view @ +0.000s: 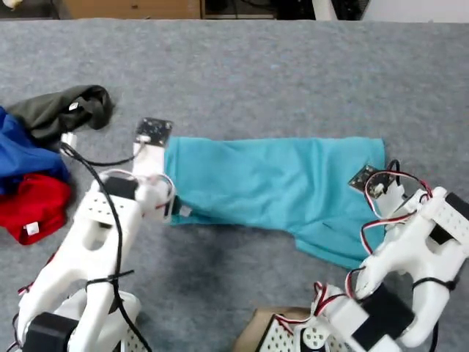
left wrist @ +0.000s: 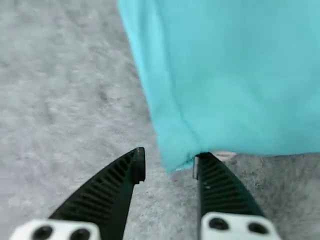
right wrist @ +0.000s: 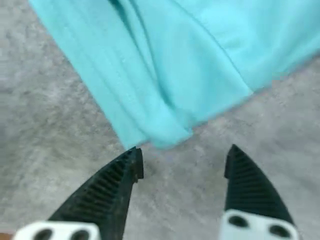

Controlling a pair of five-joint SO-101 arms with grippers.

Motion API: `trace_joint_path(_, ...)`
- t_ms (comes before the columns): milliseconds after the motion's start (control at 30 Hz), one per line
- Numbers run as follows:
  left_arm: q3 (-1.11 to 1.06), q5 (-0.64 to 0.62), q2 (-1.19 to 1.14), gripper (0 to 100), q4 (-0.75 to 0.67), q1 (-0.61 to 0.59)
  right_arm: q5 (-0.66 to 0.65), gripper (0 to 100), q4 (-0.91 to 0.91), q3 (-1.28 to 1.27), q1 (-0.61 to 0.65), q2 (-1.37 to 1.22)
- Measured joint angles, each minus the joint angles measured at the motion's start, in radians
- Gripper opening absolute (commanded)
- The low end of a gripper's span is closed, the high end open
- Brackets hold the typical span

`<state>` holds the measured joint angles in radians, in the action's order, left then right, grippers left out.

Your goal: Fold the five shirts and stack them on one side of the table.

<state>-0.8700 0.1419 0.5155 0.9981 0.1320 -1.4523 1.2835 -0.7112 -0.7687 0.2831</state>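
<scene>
Grey felt covers your table (view: 256,66), with the teal shirt (view: 278,180) across its middle and a pile (view: 37,161) of shirts at the left. Your left gripper (left wrist: 170,167) sits at the shirt's near-left corner and your right gripper (right wrist: 184,160) at its near-right edge, both with fingers apart.

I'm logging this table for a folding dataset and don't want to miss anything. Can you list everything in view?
teal shirt: 1, teal, spread flat across the table's middle, between the two arms
dark shirt: 1, dark grey, bunched at the left side
blue shirt: 1, blue, bunched at the left edge, against the dark shirt
red shirt: 1, red, bunched just nearer than the blue shirt
table: 1, grey cover, under everything
brown board: 1, brown, at the near edge by the right arm's base
left gripper: 1, black fingers, open, teal shirt's corner between its fingertips
right gripper: 1, black fingers, open, just off the teal shirt's bunched edge
</scene>
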Motion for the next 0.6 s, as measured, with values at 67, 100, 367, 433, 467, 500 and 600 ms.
trace_joint_path(67,0.075,0.0,0.0,17,0.054,-0.029,0.0,19.6,0.035,0.035,0.0,0.048)
trace_joint_path(100,0.118,-0.003,0.0,16,0.072,-0.04,0.0,14.9,0.043,0.052,0.002,0.068)
trace_joint_path(367,0.33,-0.094,-0.037,2,0.094,0.031,0.203,4.1,0.023,0.187,0.201,0.081)
trace_joint_path(433,0.341,-0.097,-0.08,2,0.064,0.061,0.269,4.1,0.002,0.23,0.259,0.032)
trace_joint_path(467,0.341,-0.098,-0.109,2,0.04,0.074,0.307,4.1,-0.011,0.259,0.284,-0.002)
trace_joint_path(500,0.342,-0.1,-0.144,2,0.005,0.077,0.342,4.1,-0.025,0.29,0.305,-0.043)
trace_joint_path(600,0.361,-0.132,-0.278,2,-0.104,0.072,0.443,4.1,-0.051,0.408,0.342,-0.196)
